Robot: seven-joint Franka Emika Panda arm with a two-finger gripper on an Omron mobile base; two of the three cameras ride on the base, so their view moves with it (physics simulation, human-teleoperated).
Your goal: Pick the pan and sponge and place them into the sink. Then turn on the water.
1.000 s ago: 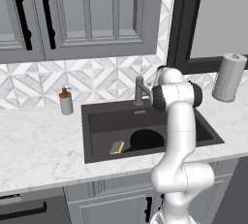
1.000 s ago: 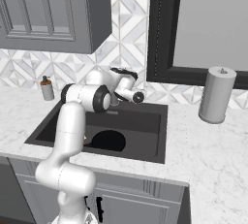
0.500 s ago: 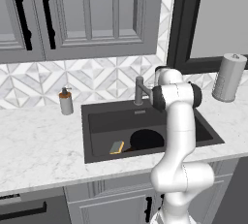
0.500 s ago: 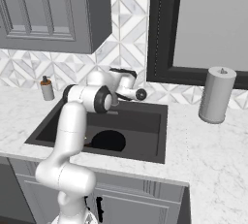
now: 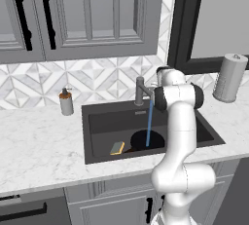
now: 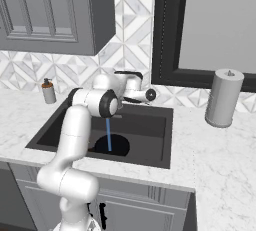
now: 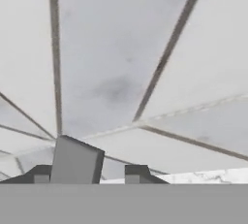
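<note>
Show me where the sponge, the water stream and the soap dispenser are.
sponge [image 5: 116, 147], left base view, on its greyish top face.
water [image 5: 149, 124], left base view, midway down the blue stream.
soap dispenser [image 5: 66, 103], left base view, on the bottle's body.

One sink, one sponge, one pan, one soap bottle, one paper-towel roll.

Tool tips close against tiled backsplash

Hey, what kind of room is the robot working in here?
A kitchen, rendered in simulation. A dark charcoal sink is set into a white marble counter, a grey metal faucet runs a thin blue stream of water, and grey panelled cabinets hang above a geometric tiled backsplash.
</note>
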